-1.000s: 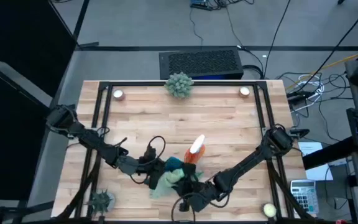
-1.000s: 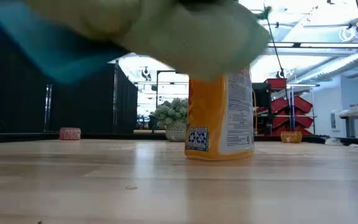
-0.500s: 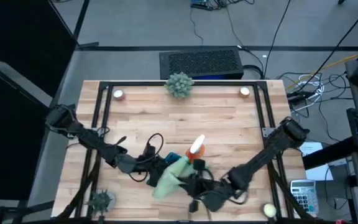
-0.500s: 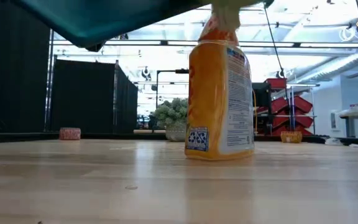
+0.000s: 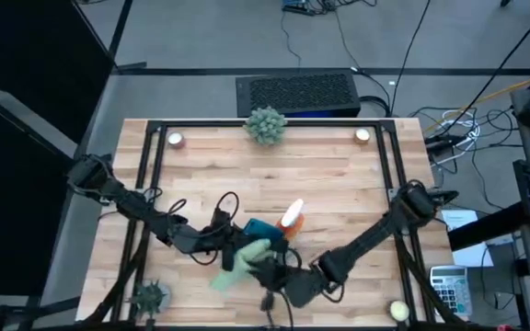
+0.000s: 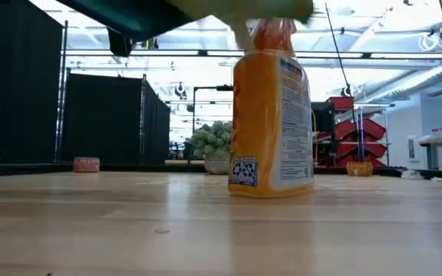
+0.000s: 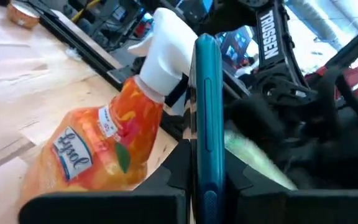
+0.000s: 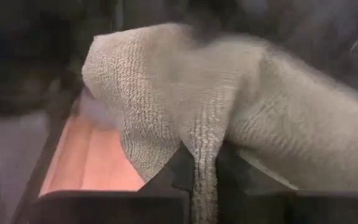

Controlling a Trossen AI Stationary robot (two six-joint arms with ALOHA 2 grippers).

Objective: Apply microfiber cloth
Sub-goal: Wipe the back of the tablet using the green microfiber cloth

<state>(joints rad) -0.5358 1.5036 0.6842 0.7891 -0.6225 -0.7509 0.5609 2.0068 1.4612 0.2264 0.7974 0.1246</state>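
My right claw pinches the rumpled pale sage-green microfiber cloth; my left claw grips a thin teal-edged tablet near the counter's front edge.

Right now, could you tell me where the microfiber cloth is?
In the high view, the microfiber cloth hangs near the table's front centre, pinched by the right gripper, beside the teal tablet.

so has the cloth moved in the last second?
Yes. In the high view the microfiber cloth has shifted left, away from the spray bottle, which stayed put.

Bright even light, backlit low view, blurred wrist close-ups
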